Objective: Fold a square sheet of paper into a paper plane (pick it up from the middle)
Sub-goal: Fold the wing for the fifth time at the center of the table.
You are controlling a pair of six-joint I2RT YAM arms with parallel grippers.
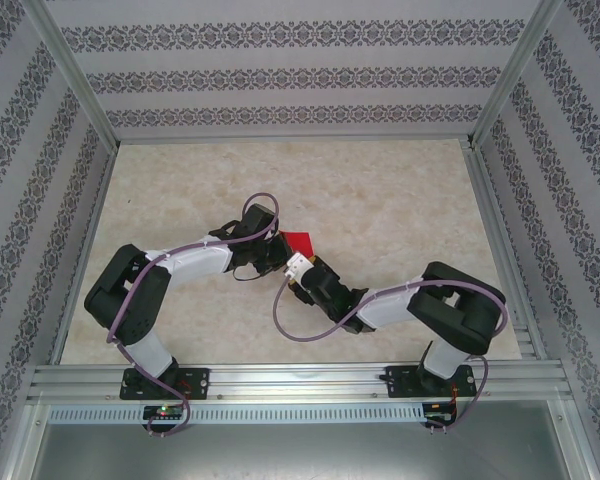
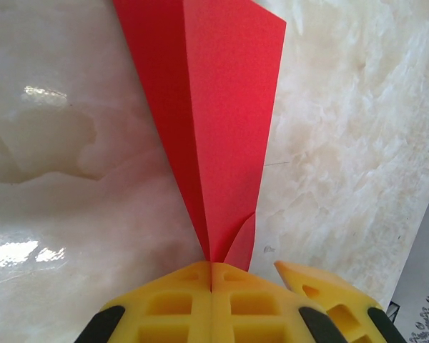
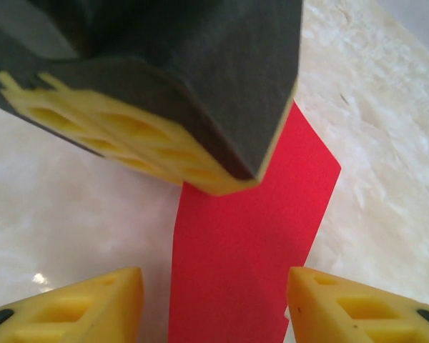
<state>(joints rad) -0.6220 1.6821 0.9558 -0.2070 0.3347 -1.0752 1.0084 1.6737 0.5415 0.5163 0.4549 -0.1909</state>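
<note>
The bright red paper plane [image 2: 214,107] is a slim pointed dart with a centre ridge, lying over the pale marble-patterned table [image 1: 400,200]. My left gripper [image 2: 211,266] is shut on its narrow tip, the yellow pads pressed together. From above, the red paper [image 1: 299,240] pokes out between the two wrists near the table's middle. My right gripper [image 3: 214,304] is open, one yellow finger [image 3: 93,304] on each side of the red strip [image 3: 250,236] without touching it. The left gripper's black and yellow body [image 3: 164,93] hangs just beyond, covering the paper's far part.
Both arms meet at the table's middle, the left gripper [image 1: 268,250] and right gripper [image 1: 300,268] almost touching. Patterned walls and metal frame rails [image 1: 280,380] enclose the table. A right finger [image 2: 322,289] shows beside the left pads.
</note>
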